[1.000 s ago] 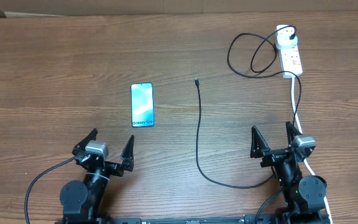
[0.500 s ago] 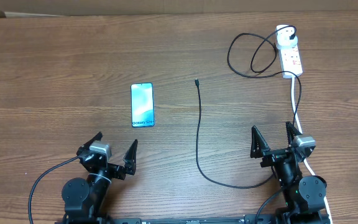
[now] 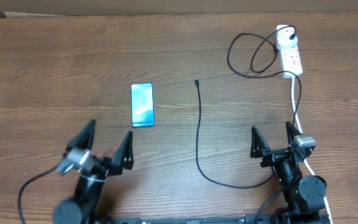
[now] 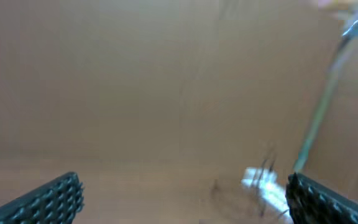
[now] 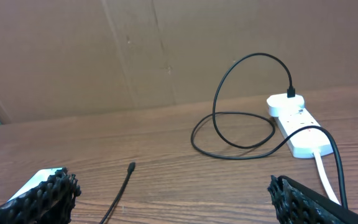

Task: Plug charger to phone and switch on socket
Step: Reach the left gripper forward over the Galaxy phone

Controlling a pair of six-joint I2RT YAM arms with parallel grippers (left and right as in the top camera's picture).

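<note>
My left gripper (image 3: 110, 137) hangs over the near left of the table (image 3: 55, 68), jaws spread wide and empty. My right gripper (image 3: 271, 133), near right, is just as wide and holds nothing. The phone (image 3: 142, 105) lies screen-up beyond my left gripper. The charger (image 3: 198, 130) trails across the middle, its tip loose right of the phone and its adapter on the socket (image 3: 292, 59), far right.

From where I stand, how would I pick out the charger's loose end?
On the wooden table, look between the phone and the white power strip at the far right. A thin black cable runs nearly straight there and ends in a small connector tip. Unlike its other end, plugged into the strip, this tip lies free on bare wood.
</note>
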